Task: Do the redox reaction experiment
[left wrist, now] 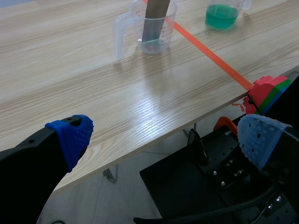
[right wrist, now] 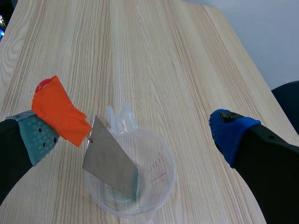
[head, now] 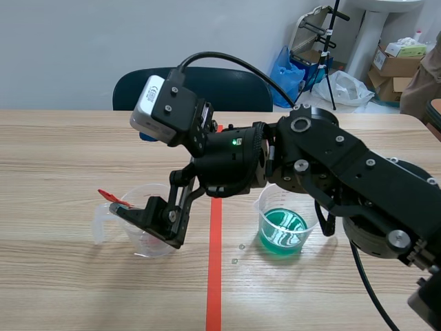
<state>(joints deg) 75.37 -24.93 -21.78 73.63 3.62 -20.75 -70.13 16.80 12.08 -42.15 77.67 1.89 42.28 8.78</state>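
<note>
The right arm stretches in from the right of the frame and past the middle of the wooden tabletop [head: 69, 152], where its right claw [head: 155, 224] hangs over a clear measuring cup [head: 141, 243] at lower left of centre. The claw is open, its two fingers spread wide and gripping nothing.

A flat metal strip [right wrist: 110, 163] stands tilted inside the measuring cup [right wrist: 159, 177], its lower end in a little liquid at the bottom. The orange tab [right wrist: 58, 114] on its upper end leans against the grey-green pad of one finger of the right claw [right wrist: 134, 136], while the blue-padded finger stands well apart on the other side. From the scene camera the tab [head: 114, 198] pokes out beyond the cup's rim.

A cup of green liquid [head: 282, 231] sits right of centre, across the orange-red tape line [head: 214, 276] from the measuring cup. A dark chair [head: 138, 86] stands behind the tabletop at the top of the frame.

The left claw [left wrist: 166, 139] hangs off the near edge of the tabletop [left wrist: 70, 79], open and empty, with blue pads wide apart. Far ahead of it stand the measuring cup [left wrist: 168, 28] with its strip [left wrist: 152, 23] and the green cup [left wrist: 222, 14], with the tape line [left wrist: 210, 53] between them.
</note>
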